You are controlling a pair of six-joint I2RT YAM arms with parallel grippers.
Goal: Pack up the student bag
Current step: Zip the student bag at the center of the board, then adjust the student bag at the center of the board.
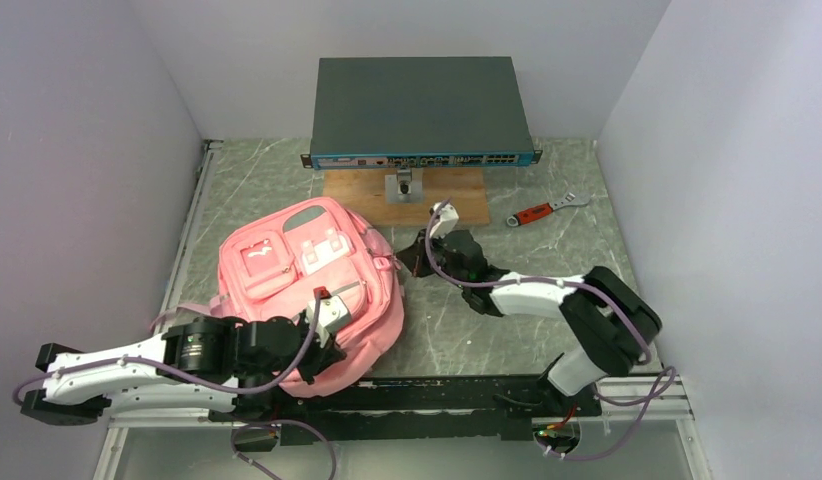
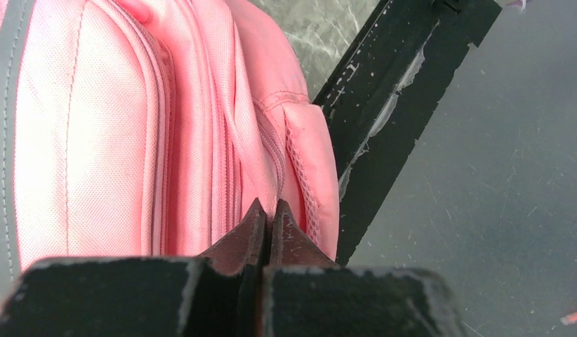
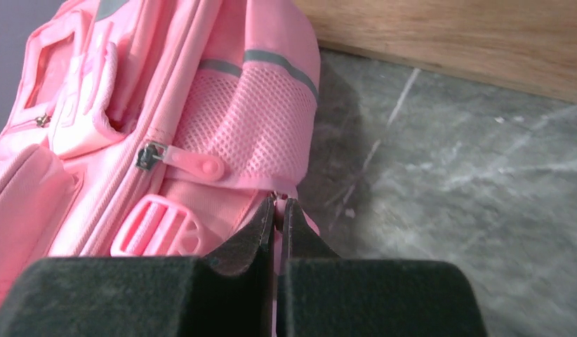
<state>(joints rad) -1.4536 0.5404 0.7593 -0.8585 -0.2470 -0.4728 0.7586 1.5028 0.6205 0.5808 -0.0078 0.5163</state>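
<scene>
My left hand (image 2: 269, 207) is pressed together, tips right up against the near edge of the student bag (image 1: 287, 265), by a zip seam. Can't tell if it's actually got any fabric. My right hand (image 3: 280, 205) is pressed together too, at the bag's side just below the mesh pocket (image 3: 257, 126), with a sliver of pink caught between the fingers. The bag lies front-up on the worktop (image 1: 507, 330), 1 wooden board (image 1: 457, 195) just behind it.
</scene>
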